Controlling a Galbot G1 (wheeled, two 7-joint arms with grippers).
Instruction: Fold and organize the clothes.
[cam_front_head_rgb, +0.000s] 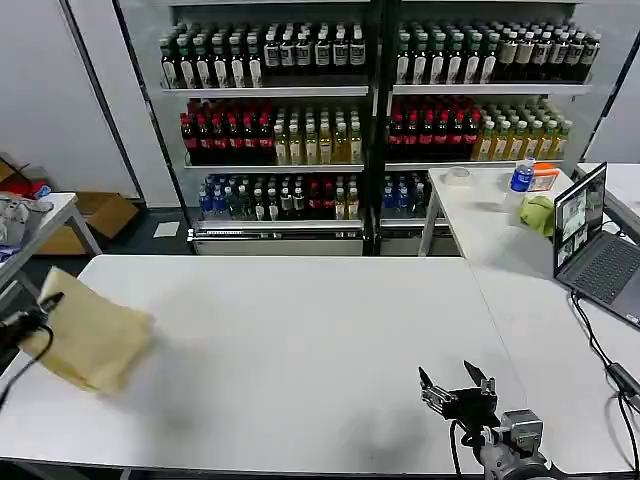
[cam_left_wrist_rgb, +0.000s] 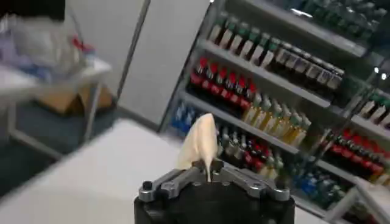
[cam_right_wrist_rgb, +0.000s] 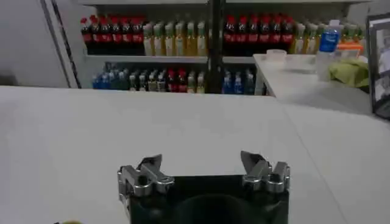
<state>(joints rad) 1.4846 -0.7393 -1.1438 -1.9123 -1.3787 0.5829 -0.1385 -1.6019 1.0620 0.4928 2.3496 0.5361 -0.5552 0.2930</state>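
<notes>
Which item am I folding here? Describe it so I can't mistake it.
Look at the long white table, at its left end. The pale yellow T-shirt hangs spread out there, pinched in the left gripper. It is plain cream cloth, unlike the lime-green lump beside the laptop.

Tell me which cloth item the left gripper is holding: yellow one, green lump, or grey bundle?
The pale yellow T-shirt, at the white table's left edge, pinched in the left gripper. The green lump sits on the far side table.

thin soft matt cloth t-shirt (cam_front_head_rgb: 92, 340); smooth matt white table (cam_front_head_rgb: 300, 350).
</notes>
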